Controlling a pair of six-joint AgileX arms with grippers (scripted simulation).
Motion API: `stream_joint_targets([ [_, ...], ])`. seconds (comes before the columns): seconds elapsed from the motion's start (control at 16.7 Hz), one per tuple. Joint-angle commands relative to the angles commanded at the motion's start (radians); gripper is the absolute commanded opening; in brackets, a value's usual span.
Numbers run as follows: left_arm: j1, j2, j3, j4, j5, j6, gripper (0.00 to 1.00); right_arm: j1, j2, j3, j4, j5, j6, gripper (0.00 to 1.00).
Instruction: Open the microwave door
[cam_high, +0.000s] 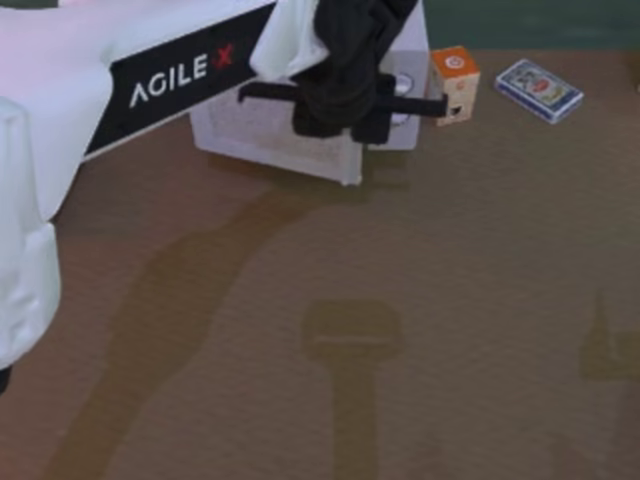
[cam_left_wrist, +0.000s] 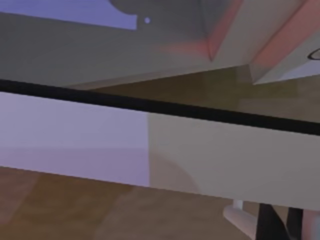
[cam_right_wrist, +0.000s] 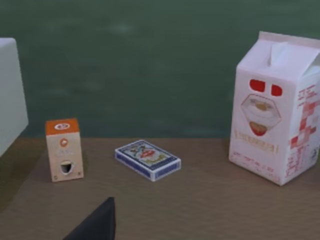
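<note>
Your left end effector (cam_high: 345, 100) hovers over the microwave (cam_high: 410, 60) at the worktop's (cam_high: 400, 300) far edge; its grip can't be judged. The microwave door (cam_high: 285, 145), already ajar, looks light and rigid: take its free edge.

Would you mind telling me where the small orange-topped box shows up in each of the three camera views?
Top view: the orange-topped box stands near the upper edge, right of the microwave, left of the blue card deck.
Left wrist view: not in it.
Right wrist view: the box stands at left, on the table.
Shared landmark: the blue card deck beside the box.
</note>
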Motion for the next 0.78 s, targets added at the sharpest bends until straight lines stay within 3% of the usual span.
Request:
stream_joint_targets([
  [0.36, 0.019, -0.085, -0.132, 0.066, 0.041, 0.091, 0.00, 0.000, 0.000, 0.000, 0.000, 0.000, 0.000, 1.00],
  [0.78, 0.020, -0.092, -0.141, 0.072, 0.044, 0.098, 0.00, 0.000, 0.000, 0.000, 0.000, 0.000, 0.000, 1.00],
])
